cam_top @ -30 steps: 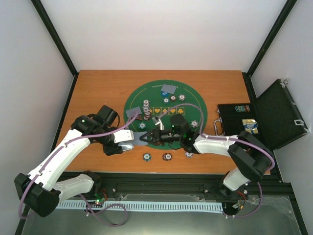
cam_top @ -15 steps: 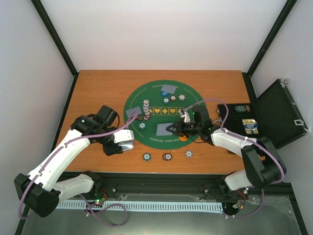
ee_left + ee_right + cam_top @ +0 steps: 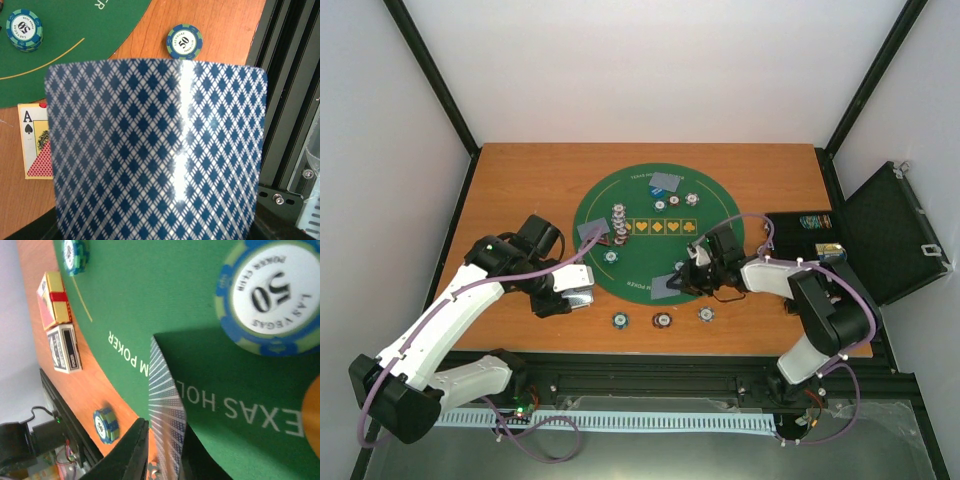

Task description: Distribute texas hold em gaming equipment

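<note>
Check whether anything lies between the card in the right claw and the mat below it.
Nothing visible does. The blue diamond-backed playing card in the right claw is over bare felt of the round green mat; the blue-and-green striped 50 chip lies to one side, apart from it.

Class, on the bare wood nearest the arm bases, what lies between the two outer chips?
A third poker chip, clear of both, in the top view.
</note>
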`<state>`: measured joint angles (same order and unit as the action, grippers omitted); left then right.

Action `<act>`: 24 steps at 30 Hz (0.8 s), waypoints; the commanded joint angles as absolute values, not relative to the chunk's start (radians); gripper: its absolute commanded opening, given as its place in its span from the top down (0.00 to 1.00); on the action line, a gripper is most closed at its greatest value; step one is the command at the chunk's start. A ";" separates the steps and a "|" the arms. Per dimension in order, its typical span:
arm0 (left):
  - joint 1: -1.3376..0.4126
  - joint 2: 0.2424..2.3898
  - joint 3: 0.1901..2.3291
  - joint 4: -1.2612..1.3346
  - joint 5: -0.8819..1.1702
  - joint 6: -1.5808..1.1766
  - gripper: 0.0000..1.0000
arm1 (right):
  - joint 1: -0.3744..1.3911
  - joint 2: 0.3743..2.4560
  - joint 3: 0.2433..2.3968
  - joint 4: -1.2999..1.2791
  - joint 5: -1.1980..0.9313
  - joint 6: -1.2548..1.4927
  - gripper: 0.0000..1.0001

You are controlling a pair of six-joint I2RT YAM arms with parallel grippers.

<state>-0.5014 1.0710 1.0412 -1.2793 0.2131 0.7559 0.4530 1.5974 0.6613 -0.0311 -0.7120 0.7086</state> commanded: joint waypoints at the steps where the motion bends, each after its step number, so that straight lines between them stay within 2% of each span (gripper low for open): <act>1: -0.505 1.057 1.085 -1.285 0.225 0.768 0.77 | 0.447 1.602 0.707 -0.114 -0.658 0.644 0.73; 3: -0.504 1.056 1.083 -1.284 0.226 0.768 0.77 | 0.448 1.578 0.719 -0.166 -0.628 0.622 0.59; 7: -0.504 1.054 1.083 -1.282 0.228 0.769 0.77 | 0.447 1.511 0.746 -0.275 -0.538 0.581 0.45; 15: -0.503 1.054 1.084 -1.280 0.232 0.771 0.77 | 0.445 1.349 0.814 -0.429 -0.449 0.555 0.38; 19: -0.505 1.058 1.090 -1.277 0.233 0.768 0.77 | 0.473 1.291 0.785 -0.307 -0.592 0.657 0.33; 24: -0.504 1.063 1.082 -1.264 0.231 0.764 0.77 | 0.610 1.275 0.780 -0.077 -0.687 0.828 0.23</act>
